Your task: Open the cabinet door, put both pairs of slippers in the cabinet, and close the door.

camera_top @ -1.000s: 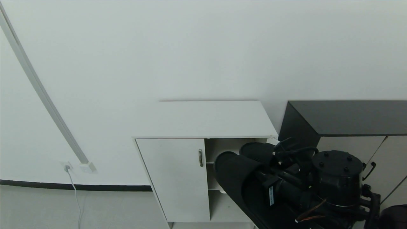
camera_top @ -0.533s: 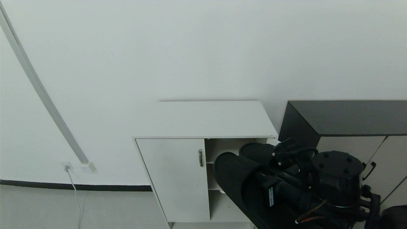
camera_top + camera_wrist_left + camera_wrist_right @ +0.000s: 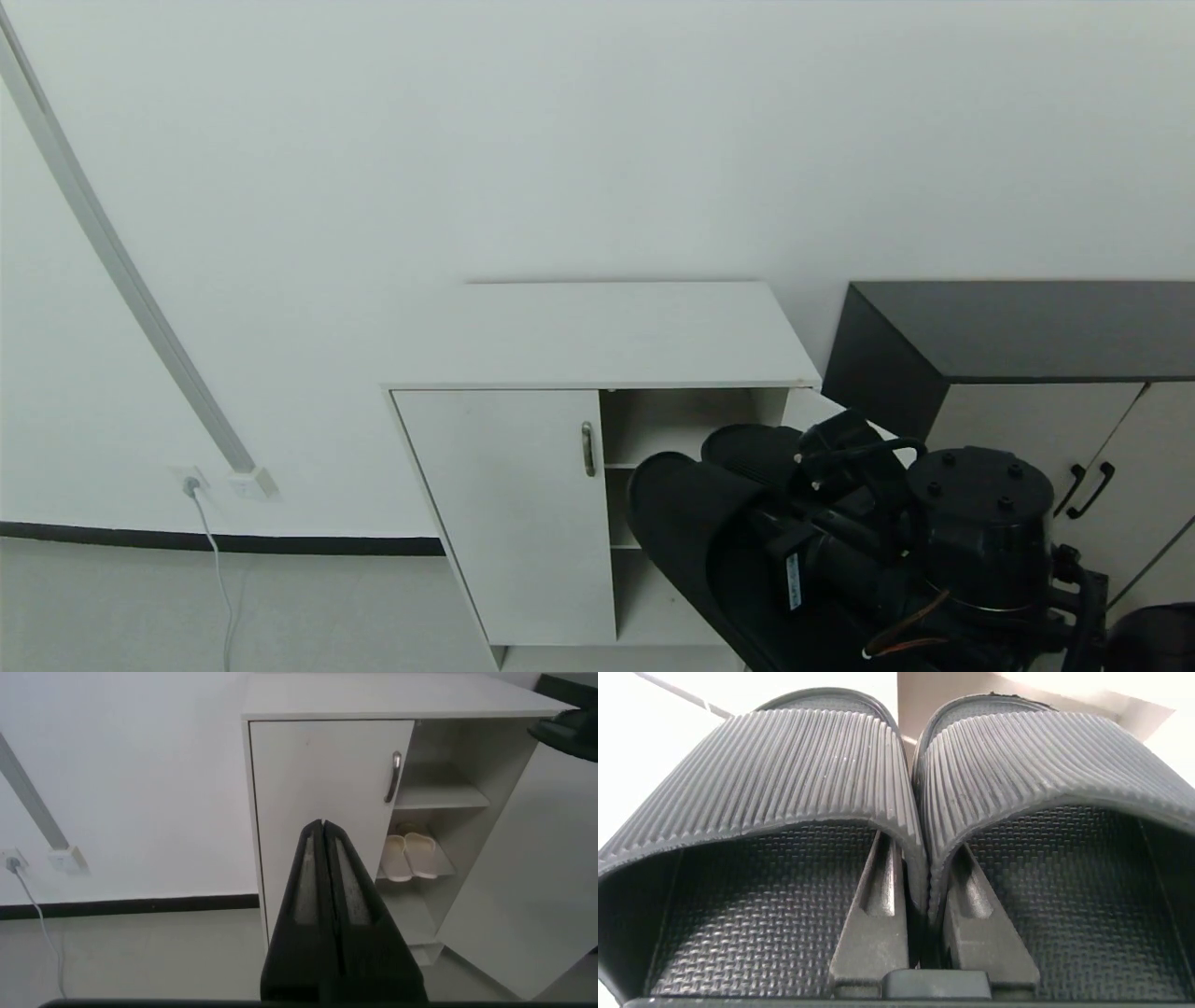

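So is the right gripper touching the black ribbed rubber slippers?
Touching. The right wrist view shows the right gripper pinching the inner sides of the black ribbed rubber slippers together.

No text, number or sign can be read anywhere. A small white label (image 3: 794,580) on the right arm carries print too fine to make out.

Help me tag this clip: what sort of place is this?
Likely a home-style entryway or test room: a white shoe cabinet with pale slippers inside, a dark cabinet beside it, black slippers in the right gripper.
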### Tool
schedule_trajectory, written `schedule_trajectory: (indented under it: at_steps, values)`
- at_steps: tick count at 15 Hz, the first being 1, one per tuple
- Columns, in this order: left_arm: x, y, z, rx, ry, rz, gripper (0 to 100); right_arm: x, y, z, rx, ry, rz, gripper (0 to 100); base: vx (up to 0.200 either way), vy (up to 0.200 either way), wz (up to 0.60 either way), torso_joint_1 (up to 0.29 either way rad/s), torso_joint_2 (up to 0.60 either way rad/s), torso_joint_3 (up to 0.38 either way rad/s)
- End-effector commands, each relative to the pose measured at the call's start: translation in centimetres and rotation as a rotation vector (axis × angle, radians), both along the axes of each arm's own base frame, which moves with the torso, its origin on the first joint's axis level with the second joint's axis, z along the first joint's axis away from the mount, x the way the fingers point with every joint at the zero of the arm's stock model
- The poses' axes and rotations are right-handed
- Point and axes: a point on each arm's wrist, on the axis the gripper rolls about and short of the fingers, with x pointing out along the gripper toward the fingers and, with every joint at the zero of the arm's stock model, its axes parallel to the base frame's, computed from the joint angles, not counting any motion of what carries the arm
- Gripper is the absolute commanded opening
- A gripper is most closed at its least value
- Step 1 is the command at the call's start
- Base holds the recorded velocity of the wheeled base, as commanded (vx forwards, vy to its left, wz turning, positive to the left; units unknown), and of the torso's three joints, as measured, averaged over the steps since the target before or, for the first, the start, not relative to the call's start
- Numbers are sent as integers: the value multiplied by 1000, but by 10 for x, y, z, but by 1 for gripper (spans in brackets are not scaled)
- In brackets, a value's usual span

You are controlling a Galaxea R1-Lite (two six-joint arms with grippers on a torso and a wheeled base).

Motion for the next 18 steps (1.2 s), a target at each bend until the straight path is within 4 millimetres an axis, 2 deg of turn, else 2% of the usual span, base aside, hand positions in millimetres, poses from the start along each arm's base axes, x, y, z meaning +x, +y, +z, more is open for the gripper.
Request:
schedule_trajectory:
  at_steps: [1,18]
  values:
    - [0,0,0,0,2,1,0,0,0,-1,-7,0,2,0,0,0,0,-212,476,271]
    - [0,0,0,-2,2,-1,0,1,1,-8,-9,-3,2,0,0,0,0,-203,520,317]
